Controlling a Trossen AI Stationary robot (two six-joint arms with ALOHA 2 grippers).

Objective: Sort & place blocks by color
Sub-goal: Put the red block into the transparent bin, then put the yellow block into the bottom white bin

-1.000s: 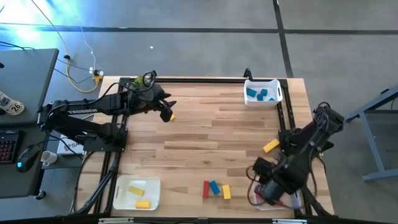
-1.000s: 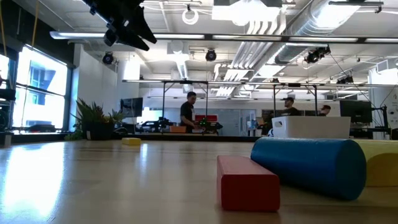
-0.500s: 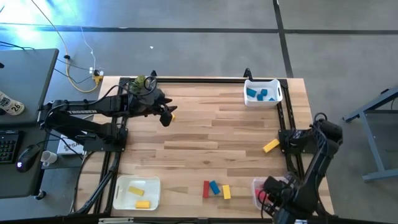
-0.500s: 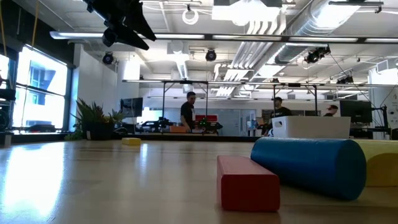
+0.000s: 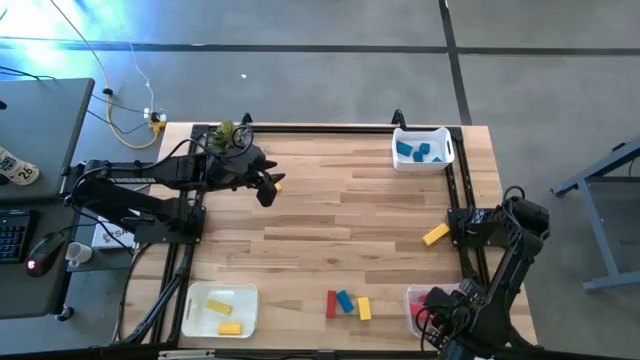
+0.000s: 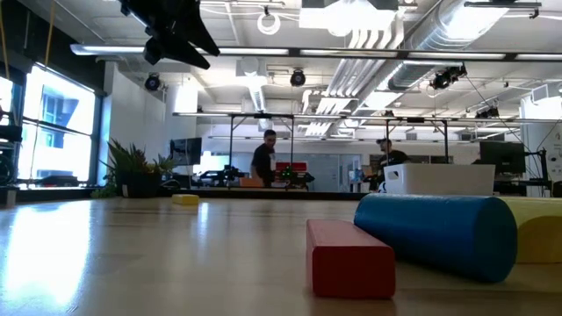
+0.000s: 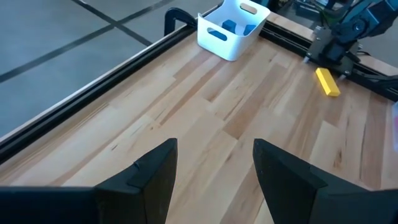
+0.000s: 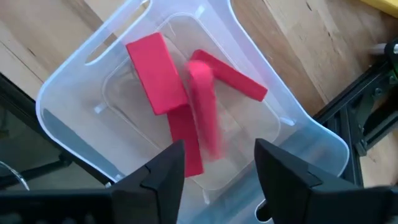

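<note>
My right gripper stands open, pointing down over a clear bin at the table's near right corner. Two red blocks lie in the bin, and a third red block shows blurred just below the fingers, free of them. My left gripper hangs open and holds nothing above the far left of the table, beside a yellow block. A red, a blue and a yellow block lie side by side near the front edge. One more yellow block lies at the right.
A white bin with blue blocks stands at the far right corner. Another white bin with two yellow blocks stands at the near left. A green clump sits behind my left arm. Black rails frame the table's far and side edges.
My right arm has swung toward the table's near edge and sunk, and its gripper now stands over the clear bin. The blocks on the table have kept their places.
</note>
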